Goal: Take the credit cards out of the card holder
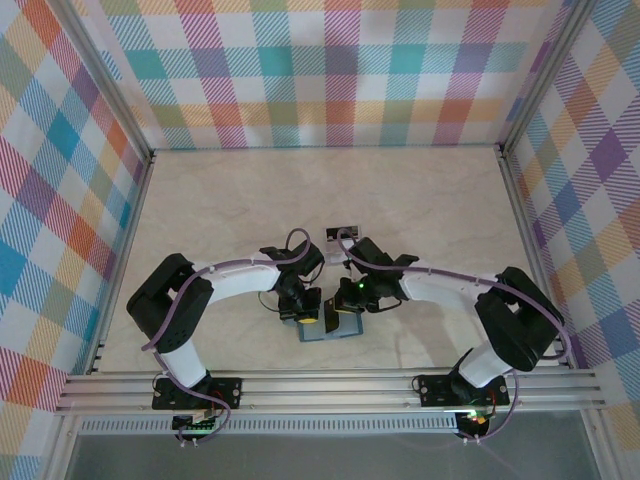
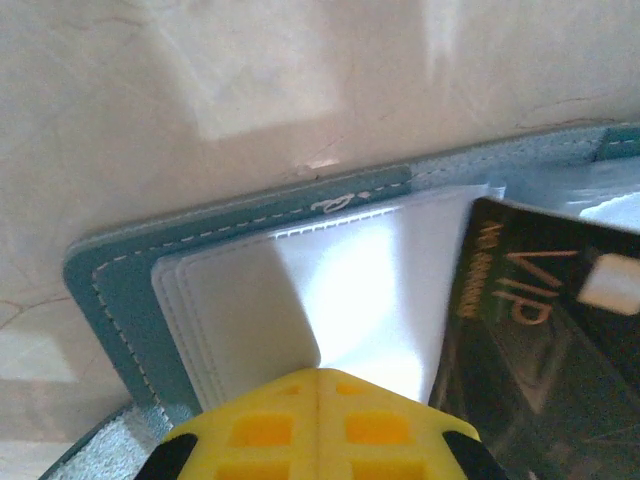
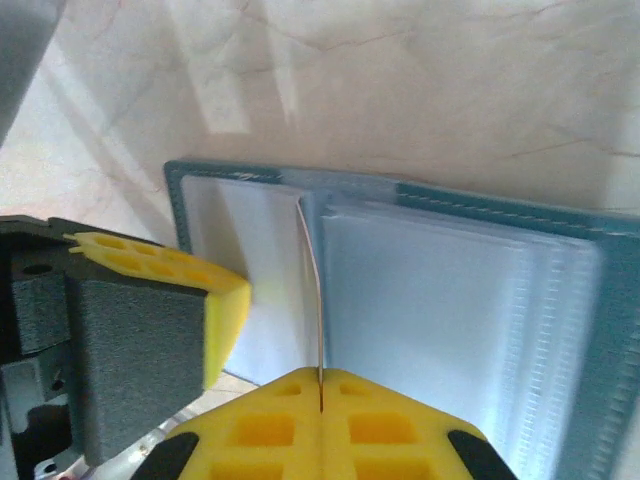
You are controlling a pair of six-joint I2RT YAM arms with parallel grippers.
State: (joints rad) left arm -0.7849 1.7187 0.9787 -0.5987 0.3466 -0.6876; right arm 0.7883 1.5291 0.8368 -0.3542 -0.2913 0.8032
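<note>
The teal card holder (image 1: 325,333) lies open on the table near the front, between my two arms. Its stitched teal edge (image 2: 110,290) frames pale plastic pockets. My left gripper (image 2: 320,372) is shut, its yellow tips pressing down on a pale pocket. A black credit card (image 2: 540,330) with gold "VIP" lettering stands tilted up from the holder's middle. In the right wrist view that card (image 3: 312,280) appears edge-on as a thin line, and my right gripper (image 3: 320,372) is shut on its near end. The left gripper's finger (image 3: 150,320) sits close to the left.
A small pale square piece (image 1: 340,233) lies on the table just behind the right arm. Checked walls and metal rails enclose the marble-look tabletop (image 1: 330,190), with open surface toward the back. The two grippers (image 1: 300,312) (image 1: 347,305) sit almost touching over the holder.
</note>
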